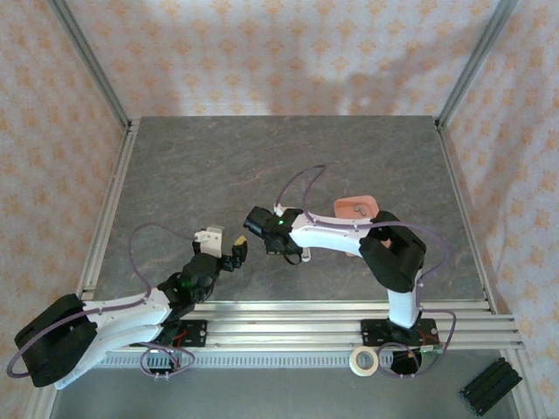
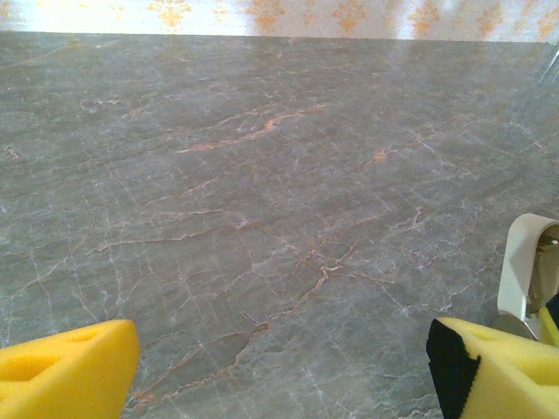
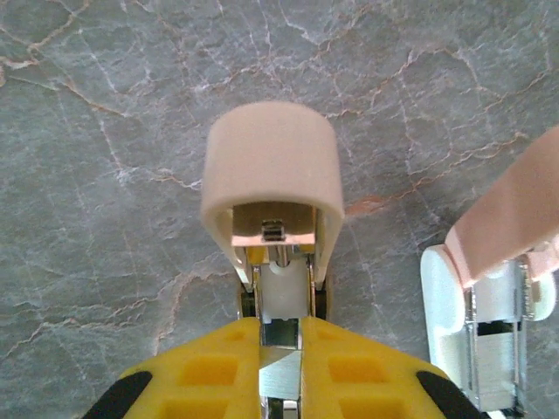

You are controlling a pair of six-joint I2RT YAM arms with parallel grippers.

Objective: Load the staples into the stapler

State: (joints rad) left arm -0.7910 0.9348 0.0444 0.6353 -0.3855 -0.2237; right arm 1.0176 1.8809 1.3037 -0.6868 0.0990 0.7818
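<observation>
My right gripper (image 3: 281, 349) is shut on the metal magazine of a small stapler (image 3: 271, 166). Its peach lid is flipped up, and it stands on the grey marble table. A second stapler (image 3: 454, 305), with a white base and an open pink lid, lies just to the right. My left gripper (image 2: 284, 358) hangs low over the table with its yellow fingers (image 2: 61, 367) wide open and nothing between them. One tiny thin staple (image 2: 251, 319) lies on the table ahead of them. From above, the left gripper (image 1: 238, 251) and right gripper (image 1: 255, 229) sit close together.
A salmon-pink tray (image 1: 356, 208) sits behind the right arm. A white stapler part (image 2: 528, 271) shows at the right edge of the left wrist view. A tape roll (image 1: 364, 360) and a black block (image 1: 489, 386) lie beyond the near rail.
</observation>
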